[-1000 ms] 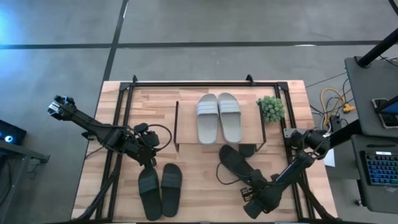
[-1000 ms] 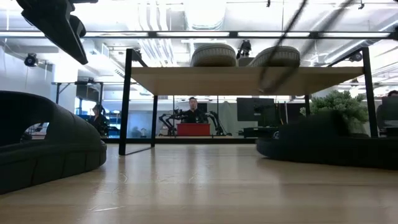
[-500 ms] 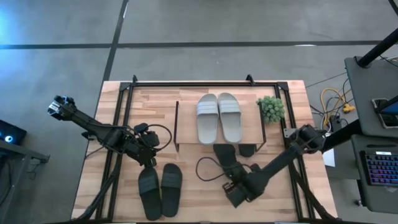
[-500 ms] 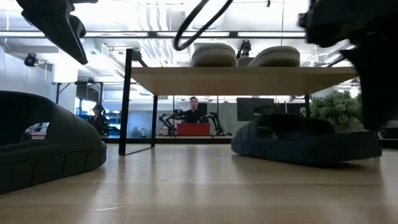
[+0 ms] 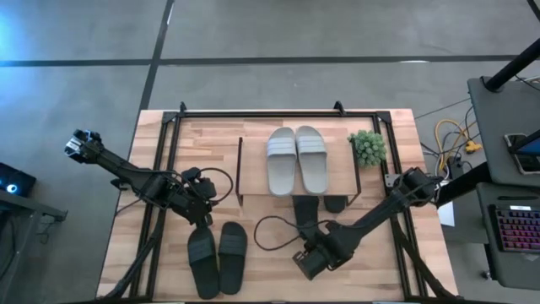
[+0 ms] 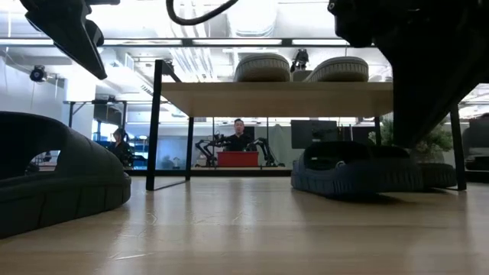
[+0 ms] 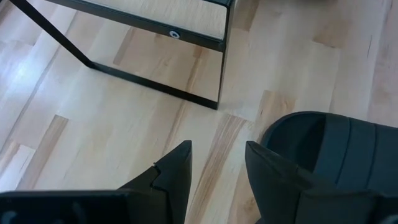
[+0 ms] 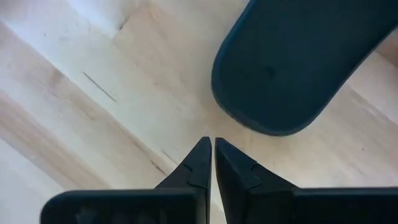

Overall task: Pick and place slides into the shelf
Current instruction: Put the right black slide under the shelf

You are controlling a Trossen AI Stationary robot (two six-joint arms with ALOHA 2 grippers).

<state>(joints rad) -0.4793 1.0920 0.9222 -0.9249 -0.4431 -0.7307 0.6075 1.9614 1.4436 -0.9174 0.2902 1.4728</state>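
Note:
The shelf stands mid-table with the grey-white pair of slides on its top board. One black slide lies with its toe end under the shelf, and another shows beside it. My right gripper is shut and stands just short of the first slide's heel, apart from it. A black pair rests sole-down near the near-left edge. My left gripper hovers open above the table beside that pair's toe end.
A small green plant stands at the shelf's right end. A dark cable loop hangs from my right arm over the table. Bare wood lies between the black pair and my right gripper. A person sits in the room beyond.
My right gripper has swept toward the table's left along the near side. The black slide in front of it has turned from slanting to straight and slid toward the far edge, its toe end now under the shelf.

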